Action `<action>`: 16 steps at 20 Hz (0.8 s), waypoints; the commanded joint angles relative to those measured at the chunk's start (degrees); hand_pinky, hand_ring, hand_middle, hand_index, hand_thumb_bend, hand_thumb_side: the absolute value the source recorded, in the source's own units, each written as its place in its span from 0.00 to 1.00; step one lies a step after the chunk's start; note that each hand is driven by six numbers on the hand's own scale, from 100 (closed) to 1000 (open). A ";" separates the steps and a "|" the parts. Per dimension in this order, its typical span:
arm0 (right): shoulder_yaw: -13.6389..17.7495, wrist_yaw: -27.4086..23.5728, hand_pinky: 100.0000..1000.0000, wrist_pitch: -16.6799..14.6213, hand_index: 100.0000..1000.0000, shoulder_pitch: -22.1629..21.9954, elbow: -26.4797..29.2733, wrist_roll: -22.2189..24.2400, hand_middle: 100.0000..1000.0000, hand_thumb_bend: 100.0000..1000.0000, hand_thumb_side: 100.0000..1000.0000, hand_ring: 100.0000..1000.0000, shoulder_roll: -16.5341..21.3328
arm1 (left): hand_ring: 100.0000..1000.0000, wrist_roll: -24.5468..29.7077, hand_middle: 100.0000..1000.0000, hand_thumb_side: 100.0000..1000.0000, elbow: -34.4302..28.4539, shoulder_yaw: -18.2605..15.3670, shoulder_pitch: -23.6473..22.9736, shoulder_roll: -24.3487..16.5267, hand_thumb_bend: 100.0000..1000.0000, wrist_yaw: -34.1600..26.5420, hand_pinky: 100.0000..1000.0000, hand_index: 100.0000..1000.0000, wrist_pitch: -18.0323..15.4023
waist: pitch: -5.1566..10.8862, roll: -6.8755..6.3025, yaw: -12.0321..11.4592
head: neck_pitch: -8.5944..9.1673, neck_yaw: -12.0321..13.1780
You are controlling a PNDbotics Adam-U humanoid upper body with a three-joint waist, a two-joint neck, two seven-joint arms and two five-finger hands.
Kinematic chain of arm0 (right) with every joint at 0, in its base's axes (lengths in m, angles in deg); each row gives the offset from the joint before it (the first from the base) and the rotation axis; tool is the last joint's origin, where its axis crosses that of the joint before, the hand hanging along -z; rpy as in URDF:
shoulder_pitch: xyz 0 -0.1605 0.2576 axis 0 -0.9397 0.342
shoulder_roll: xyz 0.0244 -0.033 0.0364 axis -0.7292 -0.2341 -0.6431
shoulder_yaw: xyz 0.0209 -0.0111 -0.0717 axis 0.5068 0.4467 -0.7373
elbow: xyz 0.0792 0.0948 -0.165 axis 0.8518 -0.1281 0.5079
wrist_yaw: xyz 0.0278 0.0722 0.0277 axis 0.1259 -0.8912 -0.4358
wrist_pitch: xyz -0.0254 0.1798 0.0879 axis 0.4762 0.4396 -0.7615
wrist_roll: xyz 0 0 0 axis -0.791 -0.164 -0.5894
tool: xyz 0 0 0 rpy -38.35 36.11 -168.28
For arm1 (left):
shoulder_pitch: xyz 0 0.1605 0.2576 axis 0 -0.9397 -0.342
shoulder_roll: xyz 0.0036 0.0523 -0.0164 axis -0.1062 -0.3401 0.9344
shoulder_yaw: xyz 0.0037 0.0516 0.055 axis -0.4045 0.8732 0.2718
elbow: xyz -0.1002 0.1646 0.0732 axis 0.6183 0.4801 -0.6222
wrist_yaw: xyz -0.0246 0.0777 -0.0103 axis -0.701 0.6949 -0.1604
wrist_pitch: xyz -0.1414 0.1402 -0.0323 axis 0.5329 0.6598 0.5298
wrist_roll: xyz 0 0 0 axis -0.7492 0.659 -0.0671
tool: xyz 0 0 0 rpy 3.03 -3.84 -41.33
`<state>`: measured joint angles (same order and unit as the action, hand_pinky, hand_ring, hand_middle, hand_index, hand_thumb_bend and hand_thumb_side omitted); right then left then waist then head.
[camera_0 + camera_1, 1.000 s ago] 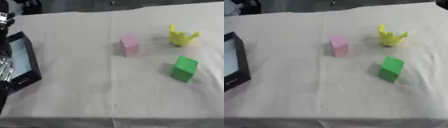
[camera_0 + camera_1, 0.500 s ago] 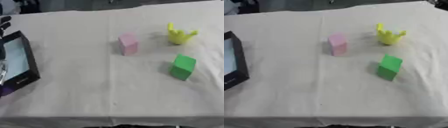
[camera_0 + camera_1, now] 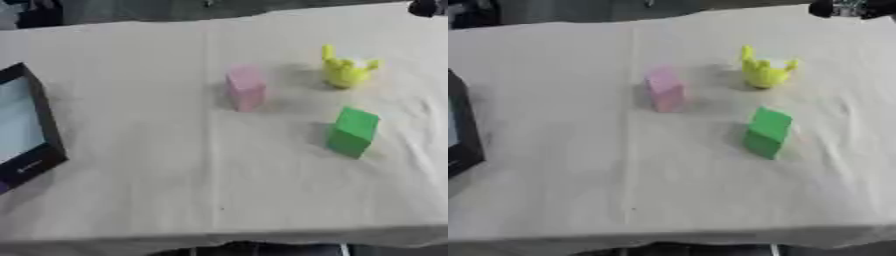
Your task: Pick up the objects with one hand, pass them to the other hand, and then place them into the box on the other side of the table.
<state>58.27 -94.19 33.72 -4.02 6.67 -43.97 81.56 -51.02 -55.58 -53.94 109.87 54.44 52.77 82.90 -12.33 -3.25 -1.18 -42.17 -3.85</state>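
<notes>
Cloth-covered bench (image 3: 131, 200) | pink block (image 3: 246, 88) centre | yellow toy (image 3: 346, 71) upper right | green block (image 3: 353, 132) right | box (image 3: 44, 120) left edge | dark hand (image 3: 846, 7) top right corner, fingers can't be told | nothing blocks the blocks

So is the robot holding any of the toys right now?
No. The pink block, green block and yellow toy all sit untouched on the table.

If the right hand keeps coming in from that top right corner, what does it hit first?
Probably the yellow object, the nearest thing down-left of the right hand; its exact heading is unclear.
</notes>
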 commanded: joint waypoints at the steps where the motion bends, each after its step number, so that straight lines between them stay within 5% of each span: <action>1: -1.34 -0.05 0.89 1.09 0.91 -0.50 5.88 2.73 0.89 0.57 0.19 0.86 5.90 | 0.73 0.11 0.81 0.64 -1.15 -0.50 0.44 -2.52 0.71 0.15 0.86 0.84 0.21 | 0.53 1.09 0.00 | 0.67 -0.32; 8: -2.57 0.14 0.87 5.21 0.91 -5.28 14.33 4.34 0.89 0.59 0.15 0.86 8.94 | 0.73 0.14 0.81 0.64 -1.51 -0.40 0.43 -2.82 0.71 0.20 0.86 0.84 0.33 | 0.40 1.13 0.08 | 0.94 -0.16; 16: -3.82 6.90 0.85 8.73 0.86 -8.81 16.22 2.84 0.83 0.65 0.10 0.81 4.60 | 0.73 0.03 0.81 0.64 -1.74 -0.49 0.03 -2.64 0.71 0.08 0.86 0.84 0.45 | -0.07 0.44 0.48 | 0.54 -0.17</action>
<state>54.03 -88.84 41.90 -13.30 22.06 -40.64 85.72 -50.94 -55.99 -53.92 109.50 53.78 52.95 83.29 -12.34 -2.89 -0.72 -41.70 -4.00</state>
